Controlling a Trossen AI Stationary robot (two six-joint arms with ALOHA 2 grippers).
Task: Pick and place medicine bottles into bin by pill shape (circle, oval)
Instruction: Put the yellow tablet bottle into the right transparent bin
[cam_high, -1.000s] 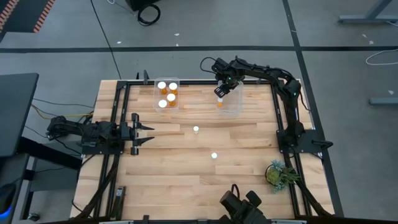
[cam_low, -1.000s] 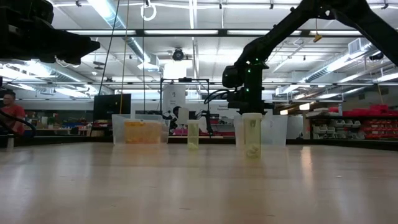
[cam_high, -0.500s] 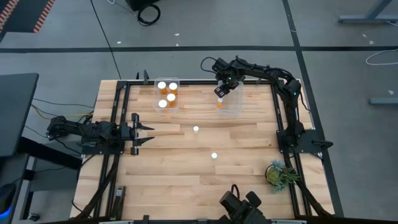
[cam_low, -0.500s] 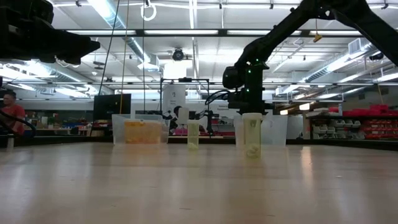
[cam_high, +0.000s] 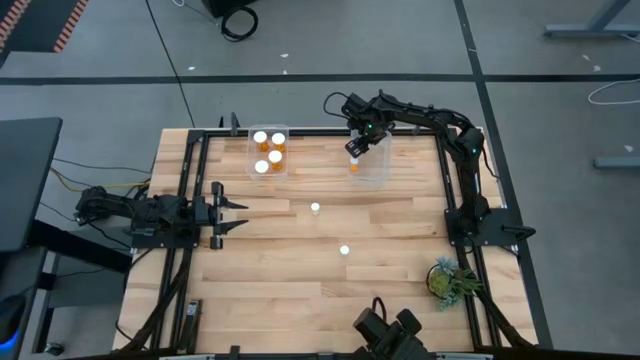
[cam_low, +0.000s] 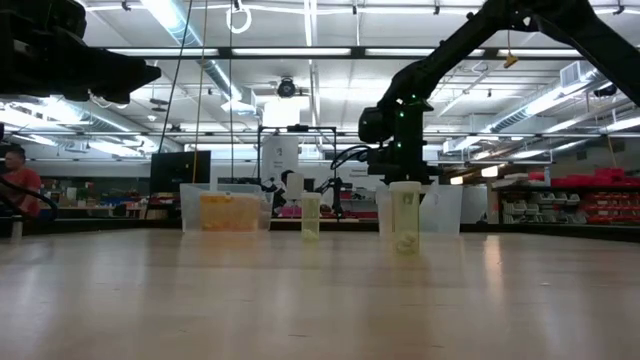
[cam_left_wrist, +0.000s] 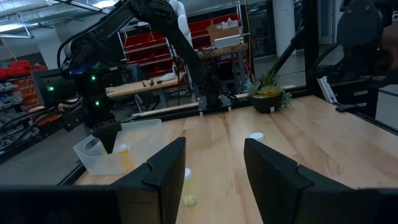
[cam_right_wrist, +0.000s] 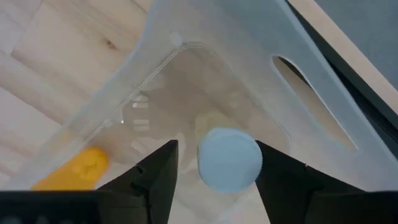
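My right gripper (cam_high: 356, 143) hangs over the right clear bin (cam_high: 375, 172), fingers open and pointing down. A white-capped bottle (cam_right_wrist: 229, 158) stands between its fingers in the bin's far corner, with a gap showing beside one finger. An orange bottle (cam_high: 354, 167) stands on the bin's floor and shows in the right wrist view (cam_right_wrist: 78, 167). The left clear bin (cam_high: 283, 130) holds several bottles (cam_high: 268, 152). Two bottles stand on the table (cam_high: 315, 208) (cam_high: 344, 250). My left gripper (cam_high: 238, 212) waits open at the table's left.
A green plant (cam_high: 448, 278) stands near the table's front right corner. Black frame rails (cam_high: 190, 190) run along the left and right sides. Bare wood lies between the bins and the near edge, around the two loose bottles.
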